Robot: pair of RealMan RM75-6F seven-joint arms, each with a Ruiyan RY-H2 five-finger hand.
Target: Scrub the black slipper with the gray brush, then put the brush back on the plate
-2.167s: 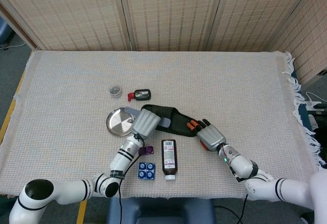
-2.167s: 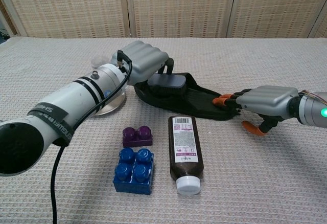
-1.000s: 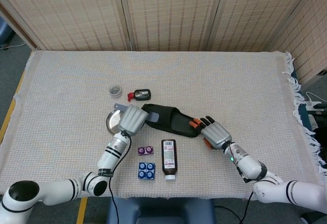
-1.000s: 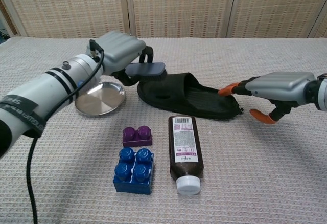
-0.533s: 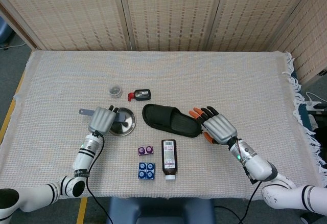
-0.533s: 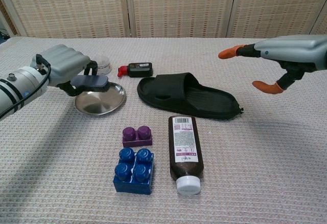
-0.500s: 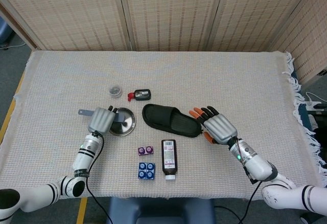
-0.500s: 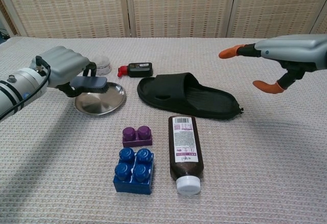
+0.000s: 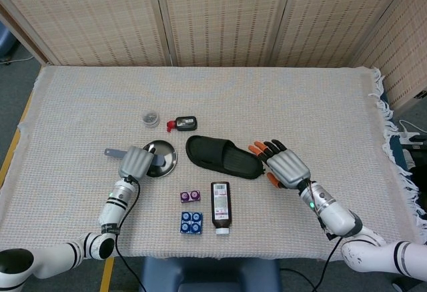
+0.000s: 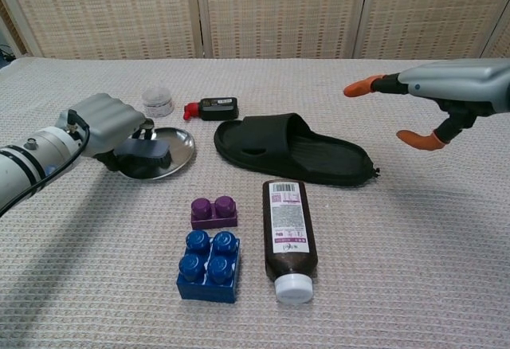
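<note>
The black slipper (image 9: pixel 223 157) (image 10: pixel 296 154) lies mid-table, free of both hands. My left hand (image 9: pixel 137 162) (image 10: pixel 107 128) grips the gray brush (image 10: pixel 144 152), whose handle (image 9: pixel 111 152) sticks out to the left. The brush head sits low over the left part of the silver plate (image 9: pixel 165 152) (image 10: pixel 175 145); I cannot tell whether it touches the plate. My right hand (image 9: pixel 287 167) (image 10: pixel 446 86) hovers to the right of the slipper's end, fingers spread, holding nothing.
A dark bottle (image 9: pixel 220 205) (image 10: pixel 288 229) lies in front of the slipper. A purple block (image 10: pixel 213 212) and a blue block (image 10: pixel 208 264) sit left of it. Behind the plate stand a small jar (image 10: pixel 157 100) and a black-and-red object (image 10: pixel 212 108).
My left hand has carried the brush from the slipper leftward to the plate and lowered it. My right hand let go of the slipper's end and lifted away.
</note>
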